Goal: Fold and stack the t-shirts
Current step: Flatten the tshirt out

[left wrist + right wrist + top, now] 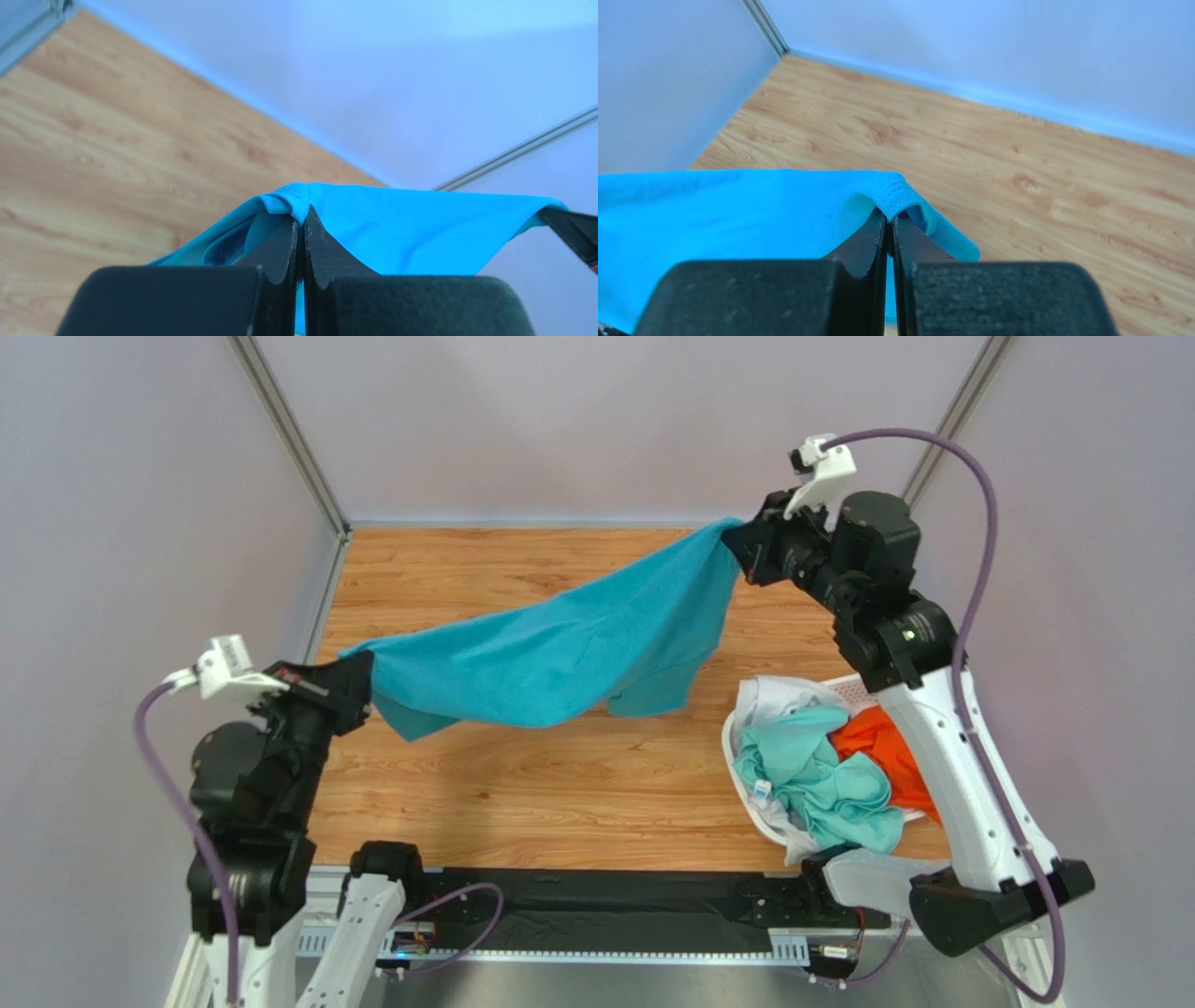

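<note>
A deep teal-blue t-shirt (561,651) hangs stretched in the air above the wooden table (561,784), between my two grippers. My left gripper (358,682) is shut on its left hem edge; in the left wrist view the pinched fold (298,203) sits at the tips of the gripper (303,222). My right gripper (732,546) is shut on the shirt's far right edge; in the right wrist view the hem (896,196) is clamped at the tips of the gripper (890,220). Mint green (821,784), orange (884,749) and white (779,703) shirts lie in the basket.
A white perforated laundry basket (748,805) stands at the table's right front, beside the right arm. Grey walls enclose the table at the back and sides. A black rail runs along the near edge (603,910).
</note>
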`<state>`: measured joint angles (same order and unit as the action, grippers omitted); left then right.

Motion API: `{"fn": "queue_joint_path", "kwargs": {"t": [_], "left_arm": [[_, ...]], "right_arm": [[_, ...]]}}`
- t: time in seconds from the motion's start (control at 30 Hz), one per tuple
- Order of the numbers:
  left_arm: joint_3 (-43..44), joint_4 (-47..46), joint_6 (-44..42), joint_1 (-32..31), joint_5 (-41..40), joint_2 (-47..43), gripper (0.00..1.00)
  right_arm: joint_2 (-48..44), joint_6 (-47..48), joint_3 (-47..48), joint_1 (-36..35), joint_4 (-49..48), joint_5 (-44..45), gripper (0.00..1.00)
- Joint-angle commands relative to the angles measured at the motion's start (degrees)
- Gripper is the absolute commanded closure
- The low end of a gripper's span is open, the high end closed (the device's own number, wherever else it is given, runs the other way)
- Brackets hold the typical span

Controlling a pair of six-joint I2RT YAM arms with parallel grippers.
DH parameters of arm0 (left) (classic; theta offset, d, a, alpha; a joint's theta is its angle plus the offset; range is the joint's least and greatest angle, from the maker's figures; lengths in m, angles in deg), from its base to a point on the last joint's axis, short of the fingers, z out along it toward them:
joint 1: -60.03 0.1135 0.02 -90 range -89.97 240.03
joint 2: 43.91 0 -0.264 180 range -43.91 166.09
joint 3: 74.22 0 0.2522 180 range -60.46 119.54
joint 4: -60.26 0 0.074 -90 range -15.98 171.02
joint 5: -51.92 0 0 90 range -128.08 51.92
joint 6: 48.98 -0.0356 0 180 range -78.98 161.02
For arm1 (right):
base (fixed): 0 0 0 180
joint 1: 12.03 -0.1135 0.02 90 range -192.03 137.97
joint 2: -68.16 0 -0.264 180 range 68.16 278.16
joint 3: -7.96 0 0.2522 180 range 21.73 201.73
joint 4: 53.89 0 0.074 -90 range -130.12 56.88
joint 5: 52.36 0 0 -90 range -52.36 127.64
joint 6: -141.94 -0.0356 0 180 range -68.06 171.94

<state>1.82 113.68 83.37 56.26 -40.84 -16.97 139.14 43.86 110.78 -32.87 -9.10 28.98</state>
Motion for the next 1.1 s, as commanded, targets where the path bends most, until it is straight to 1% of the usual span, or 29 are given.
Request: {"fn": "queue_joint_path", "kwargs": {"t": [0.0, 0.1, 0.2, 0.27, 0.33, 0.37, 0.4, 0.43, 0.47, 0.5, 0.53, 0.57, 0.6, 0.63, 0.67, 0.7, 0.73, 0.77, 0.8, 0.83, 0.87, 0.93, 1.03, 1.07], "left_arm": [[6.70, 0.86, -2.62, 0.25, -2.24, -2.50, 1.00], [9.69, 0.77, -3.67, 0.25, -5.22, -2.59, 1.00], [9.97, 1.03, -2.63, 0.25, -7.87, -1.19, 1.00], [8.83, 0.60, -1.57, 0.25, -8.05, 0.39, 1.00], [6.37, 0.16, -0.52, 0.25, -7.87, 4.60, 1.00], [4.71, 0.16, -0.25, 0.25, -7.78, 6.62, 1.00], [3.91, 0.16, -0.07, 0.25, -7.78, 11.42, 1.00], [3.20, 0.59, 0.10, 0.25, -7.87, 14.17, 1.00], [2.15, 1.03, 0.28, 0.25, -8.39, 17.24, 1.00], [0.92, 1.21, 1.32, 0.25, -10.05, 23.62, 1.00], [0.91, 1.21, 1.33, 0.25, -10.07, 27.17, 1.00], [0.48, 1.30, 1.86, 0.34, -11.98, 30.68, 1.00], [0.73, 1.38, 2.12, 0.34, -12.96, 38.55, 1.00], [1.26, 1.82, 2.39, 0.43, -13.84, 42.46, 0.97], [3.79, 2.78, 2.30, 0.87, -13.32, 46.41, 0.67], [5.38, 4.88, 2.13, 1.04, -12.88, 53.15, 0.48], [6.79, 5.86, 2.39, 1.05, -12.79, 56.00, 0.33], [8.02, 6.74, 2.30, 1.05, -12.44, 58.29, 0.01], [9.51, 7.36, 2.04, 1.05, -12.18, 61.27, 0.00], [9.79, 7.62, 2.21, 1.05, -12.26, 62.00, 0.00], [9.44, 7.54, 2.13, 1.05, -12.70, 62.44, 0.00], [8.21, 6.84, 2.39, 1.05, -13.05, 62.19, 0.00], [4.96, 6.40, 1.86, 1.05, -12.01, 60.43, 0.00], [2.26, 6.31, 1.77, 1.05, -10.26, 59.64, 0.00]], "right_arm": [[-5.75, 0.78, 4.72, -0.25, 1.23, -1.62, 1.00], [-7.52, 0.60, 6.21, -0.08, 1.85, -1.44, 1.00], [-7.53, -0.10, 6.92, -0.25, 1.85, -0.12, 1.00], [-5.77, -0.62, 6.75, -0.17, 1.93, 1.27, 1.00], [-3.40, -1.59, 6.04, -0.25, 2.20, 2.25, 1.00], [-0.17, -2.03, 5.87, 0.01, 2.46, 3.29, 1.00], [1.69, -2.73, 5.60, 0.18, 2.29, 3.57, 1.00], [3.79, -3.26, 5.69, 0.80, 2.37, 3.39, 1.00], [9.38, -3.44, 6.04, 1.32, 2.29, 2.35, 1.00], [16.14, -3.79, 7.17, 2.20, 2.11, 1.29, 1.00], [16.21, -4.05, 8.32, 2.82, 2.11, 1.28, 1.00], [19.51, -3.88, 9.54, 3.26, 1.76, 0.76, 1.00], [27.46, -3.62, 11.04, 3.70, 1.84, 0.84, 1.00], [31.37, -3.27, 15.49, 4.48, 2.37, 1.11, 0.99], [35.15, -2.83, 18.06, 4.49, 4.03, 1.80, 0.83], [42.85, -2.65, 21.39, 4.67, 5.87, 2.42, 0.70], [45.80, -1.60, 27.51, 4.76, 8.24, 2.86, 0.57], [48.78, -1.33, 30.36, 4.58, 12.18, 3.30, 0.33], [50.64, -1.24, 32.30, 4.58, 13.87, 4.00, 0.24], [52.49, -1.33, 33.45, 4.67, 15.10, 4.97, 0.18], [52.42, -1.15, 33.20, 4.58, 15.64, 6.19, 0.00], [50.85, -1.24, 30.49, 4.49, 14.86, 7.43, 0.00], [45.14, -1.68, 22.85, 4.41, 11.88, 8.58, 0.00], [41.38, -1.85, 20.65, 4.41, 11.08, 8.58, 0.00]]}}
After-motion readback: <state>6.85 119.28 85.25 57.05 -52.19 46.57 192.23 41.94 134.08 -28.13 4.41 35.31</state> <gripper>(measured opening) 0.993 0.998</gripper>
